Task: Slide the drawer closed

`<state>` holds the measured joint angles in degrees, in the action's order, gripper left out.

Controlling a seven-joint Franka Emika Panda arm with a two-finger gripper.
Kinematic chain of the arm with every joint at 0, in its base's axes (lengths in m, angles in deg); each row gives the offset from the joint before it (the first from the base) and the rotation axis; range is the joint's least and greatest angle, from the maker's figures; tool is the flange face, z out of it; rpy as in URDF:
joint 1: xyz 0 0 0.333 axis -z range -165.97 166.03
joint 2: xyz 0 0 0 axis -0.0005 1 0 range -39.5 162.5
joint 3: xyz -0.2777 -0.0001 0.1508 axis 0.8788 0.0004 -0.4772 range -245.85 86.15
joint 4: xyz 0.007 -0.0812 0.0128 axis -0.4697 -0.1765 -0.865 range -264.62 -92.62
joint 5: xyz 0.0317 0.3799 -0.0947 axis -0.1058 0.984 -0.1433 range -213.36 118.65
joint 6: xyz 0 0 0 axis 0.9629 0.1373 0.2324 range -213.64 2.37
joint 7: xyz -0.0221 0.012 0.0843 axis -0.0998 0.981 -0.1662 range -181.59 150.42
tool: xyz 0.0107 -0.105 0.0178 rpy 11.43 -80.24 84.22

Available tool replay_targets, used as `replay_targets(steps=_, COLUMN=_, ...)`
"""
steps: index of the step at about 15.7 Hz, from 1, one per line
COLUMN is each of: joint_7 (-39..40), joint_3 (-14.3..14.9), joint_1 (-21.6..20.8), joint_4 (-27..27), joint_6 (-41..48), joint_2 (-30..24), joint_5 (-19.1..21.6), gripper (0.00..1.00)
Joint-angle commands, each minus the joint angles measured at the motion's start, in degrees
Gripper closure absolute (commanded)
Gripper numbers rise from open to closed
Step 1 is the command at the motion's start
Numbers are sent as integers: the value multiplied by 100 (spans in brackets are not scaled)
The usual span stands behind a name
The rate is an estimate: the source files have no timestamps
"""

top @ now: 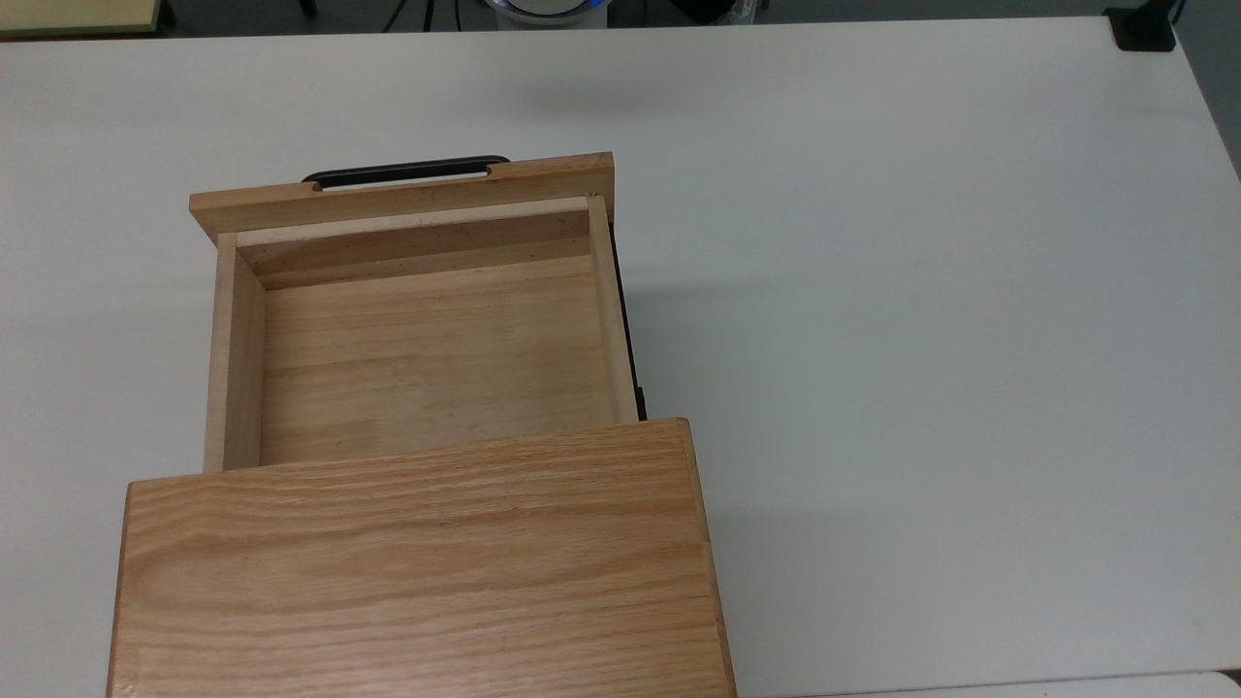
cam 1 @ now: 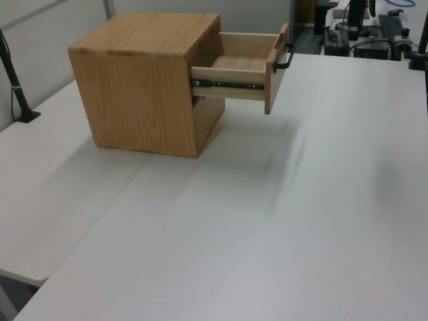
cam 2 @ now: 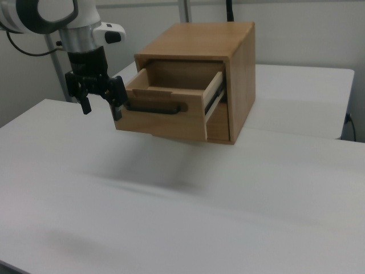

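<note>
The drawer (top: 427, 330) stands pulled well out of the oak cabinet (top: 417, 572), its empty tray bared and its side slide rail (cam 1: 227, 84) exposed, so nearly the whole closing travel remains. In the right view the pincer (cam 2: 101, 103) hangs high and well out in front of the front panel (cam 2: 162, 123), clear of the black bar handle (cam 2: 155, 108), fingers (cam 2: 118, 97) spread apart and gripping nothing; that placement likely readies a flat push on the panel, straight along the rails, above the white surface (top: 921, 291)
</note>
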<state>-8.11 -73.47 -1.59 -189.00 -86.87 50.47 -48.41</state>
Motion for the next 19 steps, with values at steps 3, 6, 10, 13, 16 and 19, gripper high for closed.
replay_targets(steps=3, joint_7=264, joint_3=12, joint_1=-58, joint_4=142, joint_6=368, joint_2=162, joint_5=-70, gripper=0)
replay_targets(steps=6, joint_7=194, joint_3=12, joint_1=-58, joint_4=248, joint_6=377, joint_2=294, joint_5=-44, gripper=0)
replay_targets(steps=10, joint_7=211, joint_3=12, joint_1=-58, joint_4=248, joint_6=325, joint_2=356, joint_5=-43, gripper=24)
replay_targets(steps=13, joint_7=404, joint_3=12, joint_1=-76, joint_4=335, joint_6=246, joint_2=522, joint_5=-78, gripper=63)
replay_targets(steps=16, joint_7=571, joint_3=12, joint_1=-128, joint_4=651, joint_6=237, joint_2=864, joint_5=-8, gripper=75)
replay_targets(steps=19, joint_7=580, joint_3=12, joint_1=-137, joint_4=1054, joint_6=123, joint_2=1312, joint_5=132, gripper=76)
